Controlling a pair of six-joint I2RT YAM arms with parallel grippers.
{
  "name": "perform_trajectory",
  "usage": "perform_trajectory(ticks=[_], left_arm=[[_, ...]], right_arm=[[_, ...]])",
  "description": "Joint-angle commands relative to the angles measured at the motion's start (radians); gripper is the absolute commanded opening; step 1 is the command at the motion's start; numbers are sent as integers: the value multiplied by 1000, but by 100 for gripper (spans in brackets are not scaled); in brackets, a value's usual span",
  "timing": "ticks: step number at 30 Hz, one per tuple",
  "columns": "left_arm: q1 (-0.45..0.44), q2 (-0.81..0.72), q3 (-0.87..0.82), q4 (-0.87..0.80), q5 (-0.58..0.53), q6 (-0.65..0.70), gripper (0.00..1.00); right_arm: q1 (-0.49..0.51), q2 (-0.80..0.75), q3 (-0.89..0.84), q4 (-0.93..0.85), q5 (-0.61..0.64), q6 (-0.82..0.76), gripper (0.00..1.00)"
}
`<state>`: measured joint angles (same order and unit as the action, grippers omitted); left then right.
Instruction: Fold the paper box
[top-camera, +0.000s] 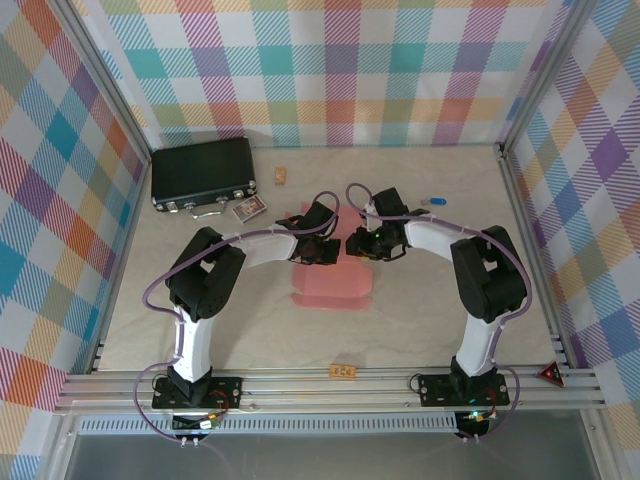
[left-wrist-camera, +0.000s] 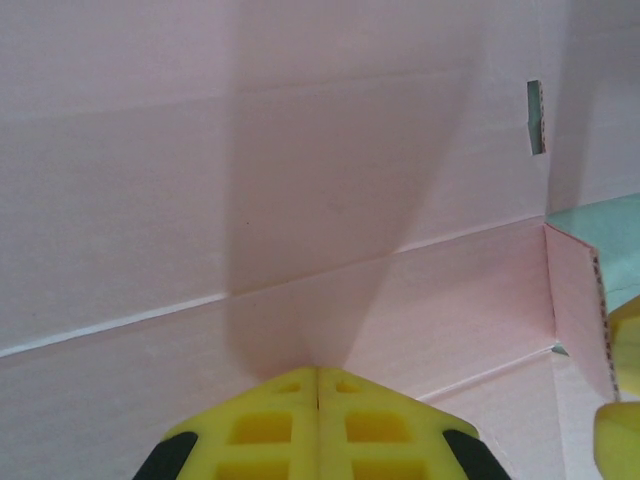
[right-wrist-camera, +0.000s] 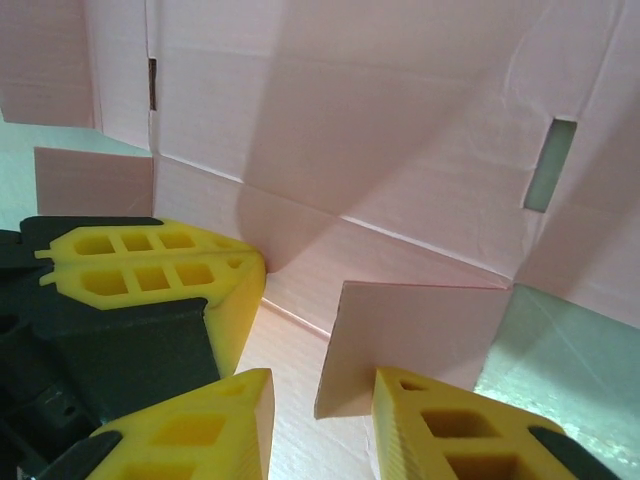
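Nearest you in the right wrist view are the yellow fingers (right-wrist-camera: 200, 425) of the right gripper (right-wrist-camera: 330, 430). They stand apart, and a small upright flap (right-wrist-camera: 410, 335) of the paper box (right-wrist-camera: 380, 130) rises between them. The flap sits close against the outer finger with a clear gap on the inner side, so it is bracketed, not pinched. Just beside that gripper on its inner side, the left gripper (left-wrist-camera: 318, 378) is closed on nothing, fingertips together and pressed tip-down on the pink card next to a crease. The box lies on the tabletop (top-camera: 450, 330) directly beneath both grippers. Its long panel ahead of the fingertips appears to rise like a wall, with a slot (right-wrist-camera: 548, 165) cut in it beyond the right gripper. Treat the left gripper's press as your anchor, since thin card will probably slide without it. Turn the flap about its own crease by nudging with one finger rather than clamping, which would likely buckle it. Move slowly, bring the flap square to the wall, and watch that the two grippers, already nearly touching, do not collide.
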<state>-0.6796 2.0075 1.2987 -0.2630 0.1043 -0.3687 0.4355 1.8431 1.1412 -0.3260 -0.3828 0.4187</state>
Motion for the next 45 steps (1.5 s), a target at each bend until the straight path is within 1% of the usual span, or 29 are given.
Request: perform_trajectory(ticks=[1,4,5,7,10,14,17,20,25,30,31,32,34,40,45], left_arm=[[-11,-2,-3,-85,-2,29,0],[-11,-26,27,-113,0,42,0],[-11,-34,36,-121,-1,45,2],[-10,-57,53,-138,-4,50,5],[-11,-94,62,-158,-11,54,16],[-11,-149,38,-173,-23,54,26],[-11,-185,-8,-169,-29,41,27],[-11,-215,-70,-150,-8,6,23],[-12,-242,-172,-76,45,-49,6],[-12,-229,-225,-23,82,-82,1],[-12,-222,-231,-24,86,-88,0],[-12,-216,-234,11,87,-93,0],[-12,-203,-240,8,79,-100,0],[-12,-203,-248,-77,7,-76,0],[-12,-199,-261,-109,-41,-55,0]], right_arm=[[3,-47,35,-53,39,-35,33],[0,-73,63,-99,94,-48,33],[-1,-77,77,-117,109,-52,33],[-2,-82,108,-150,152,-62,33],[-4,-75,164,-192,202,-77,33],[-6,-19,260,-247,209,-112,33],[-6,58,347,-288,184,-135,33],[-7,129,420,-309,143,-147,31],[-6,237,517,-337,77,-173,27],[-6,317,561,-353,61,-179,26],[-6,326,565,-357,66,-179,26],[-7,334,563,-358,70,-179,26],[-7,345,557,-358,77,-184,26],[-11,362,528,-368,100,-201,26],[-12,351,485,-362,126,-202,27]])
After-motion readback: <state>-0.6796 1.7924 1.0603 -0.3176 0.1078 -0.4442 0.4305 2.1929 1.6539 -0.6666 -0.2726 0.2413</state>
